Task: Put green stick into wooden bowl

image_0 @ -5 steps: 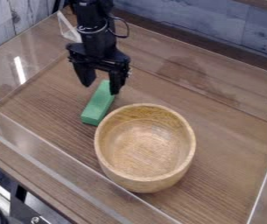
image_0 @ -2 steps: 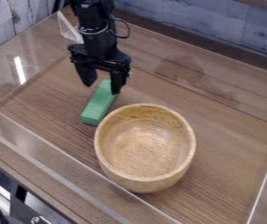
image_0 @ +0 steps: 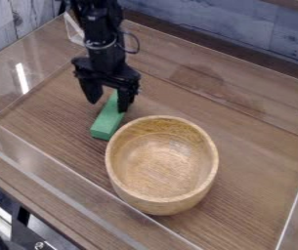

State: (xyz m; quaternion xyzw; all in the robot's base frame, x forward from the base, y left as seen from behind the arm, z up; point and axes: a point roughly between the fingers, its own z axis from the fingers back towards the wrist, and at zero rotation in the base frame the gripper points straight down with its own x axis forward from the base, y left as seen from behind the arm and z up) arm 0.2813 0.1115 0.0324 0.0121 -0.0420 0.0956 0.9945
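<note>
One green stick (image_0: 108,119) lies at ten o'clock of one wooden bowl (image_0: 163,164); two fingers (image_0: 94,99) stand spread around its far end.

Smooth pale wood, matt green
I see a light-tan round wooden bowl (image_0: 162,179) with visible grain; the green bar-shaped stick (image_0: 108,119) looks matt.

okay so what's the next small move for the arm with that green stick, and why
Probably lower the open fingers a little further, keeping one on each side of the green stick, then close. They appear to straddle its far end, and it lies on the table beside the wooden bowl.
</note>
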